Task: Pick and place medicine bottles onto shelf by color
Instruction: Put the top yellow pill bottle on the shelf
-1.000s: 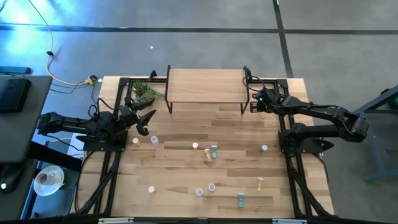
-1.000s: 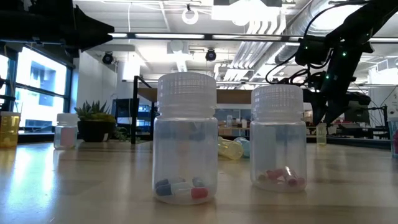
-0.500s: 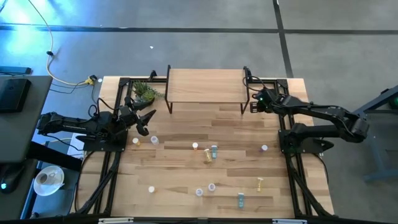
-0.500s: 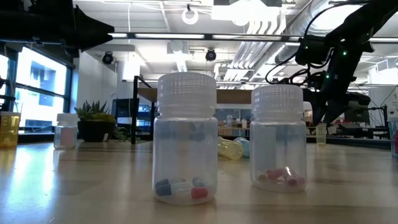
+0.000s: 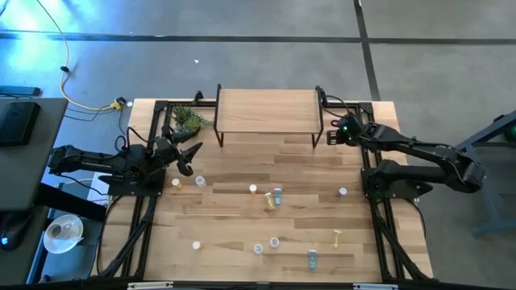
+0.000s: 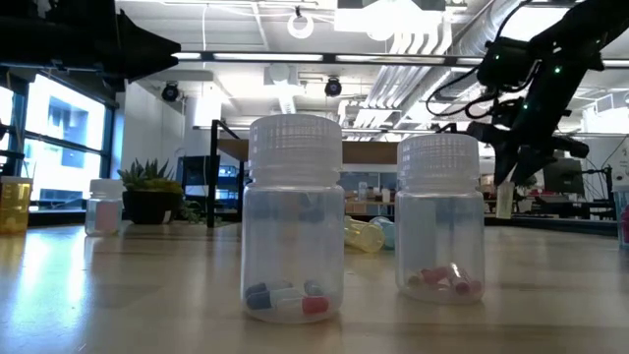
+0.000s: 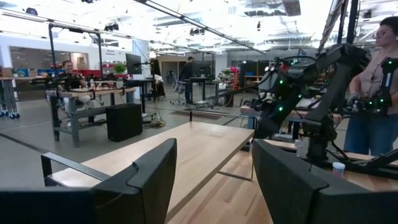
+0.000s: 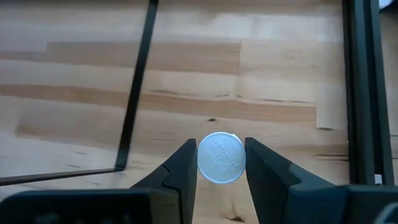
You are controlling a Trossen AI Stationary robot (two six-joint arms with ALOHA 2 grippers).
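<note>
My right gripper (image 5: 334, 134) is beside the right legs of the light-wood shelf (image 5: 266, 111), shut on a small pale bottle with a white cap (image 8: 221, 158). In the low view that bottle (image 6: 504, 201) hangs above the tabletop. My left gripper (image 5: 190, 154) waits open and empty at the table's left edge, near the potted plant (image 5: 187, 119); its fingers stand apart in the left wrist view (image 7: 214, 180). Several other small bottles stand or lie on the table's middle and near part, such as a teal one (image 5: 277, 194) and a yellow one lying down (image 5: 337, 236). My right gripper pinches the bottle between its two fingers at the sides of its cap (image 8: 203, 159). The fingers come from above, pointing down. The bottle is upright below them, lifted clear of the table.
The shelf's thin black leg (image 8: 135, 87) stands close beside the held bottle. The arm frame's black rail (image 5: 369, 173) runs along the table's right side. Two clear bottles with capsules (image 6: 293, 218) (image 6: 440, 216) stand near the table's front edge. The shelf's top is bare.
My right gripper has risen with the bottle and gone a little toward the table's right edge; the bottle, which stood on the table, is now lifted clear and stays upright.
</note>
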